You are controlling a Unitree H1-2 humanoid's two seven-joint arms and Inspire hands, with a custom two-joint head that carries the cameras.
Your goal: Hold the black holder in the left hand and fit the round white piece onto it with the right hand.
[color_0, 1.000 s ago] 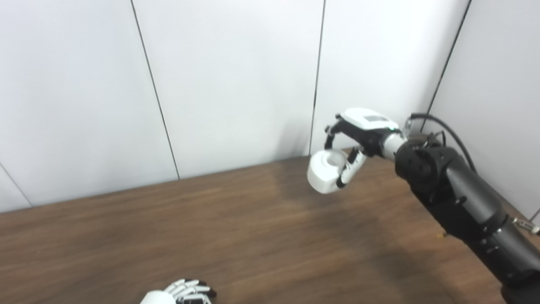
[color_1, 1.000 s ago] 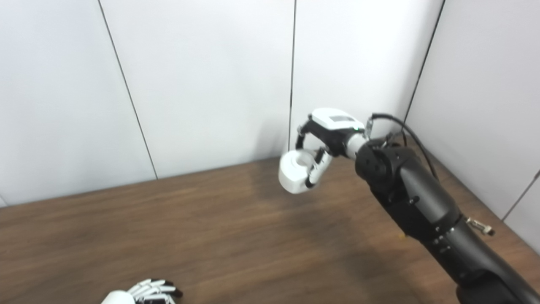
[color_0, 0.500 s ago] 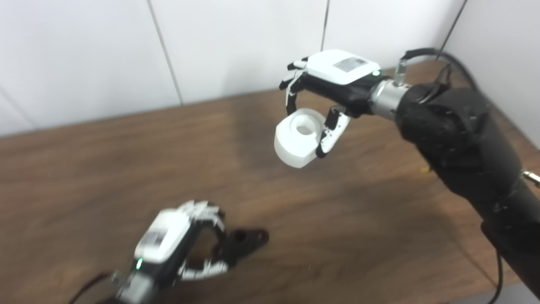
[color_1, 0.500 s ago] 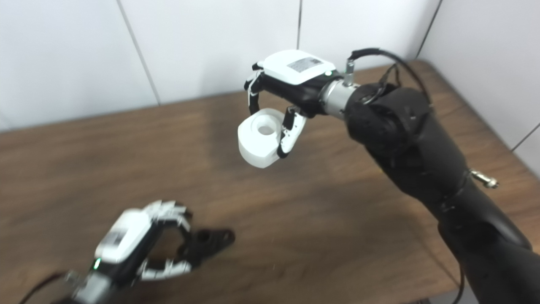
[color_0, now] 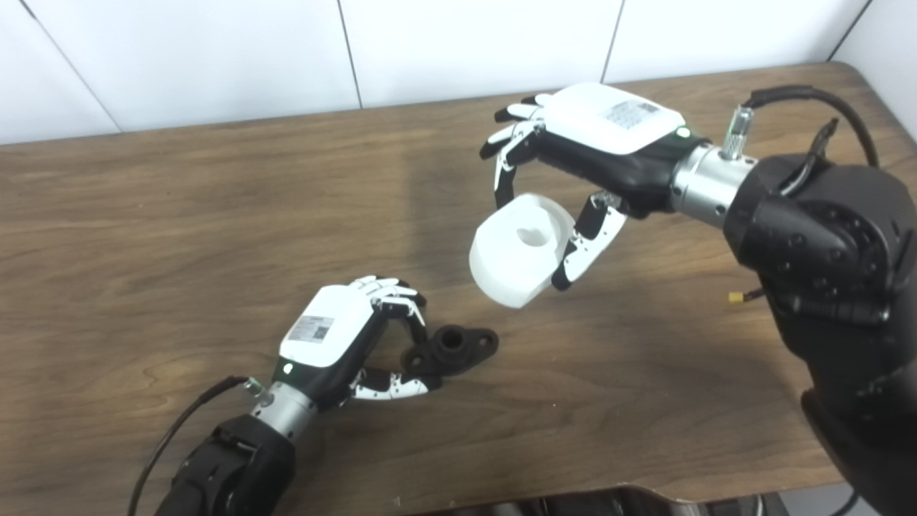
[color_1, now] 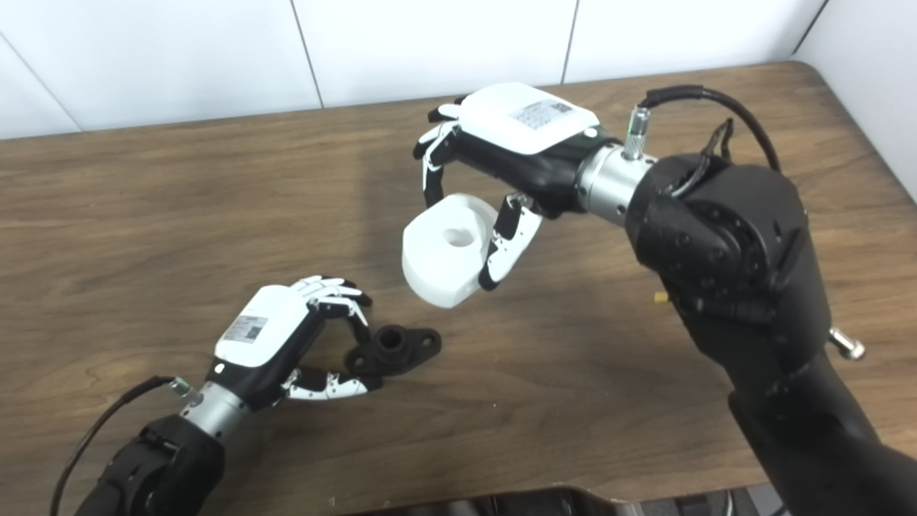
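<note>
The black holder (color_0: 455, 347), a small flanged piece with a raised round hub, lies low over the wooden table (color_0: 179, 215). My left hand (color_0: 344, 337) is shut on its left end, fingers curled over it and thumb under it. My right hand (color_0: 594, 143) is shut on the round white piece (color_0: 519, 251), a thick ring with a centre hole. It holds the piece in the air, tilted, up and to the right of the holder, with a clear gap between them. Both also show in the right eye view: the holder (color_1: 394, 347) and the white piece (color_1: 448, 251).
White wall panels (color_0: 466, 36) stand behind the table's far edge. The table's right corner (color_0: 852, 72) is behind my right arm. A small yellow bit (color_0: 734, 296) shows beside the right forearm. The table's front edge (color_0: 501, 502) runs along the bottom.
The camera has tilted down, so more table and less wall show. My left hand with the black holder has come fully into view. My right hand still holds the white piece.
</note>
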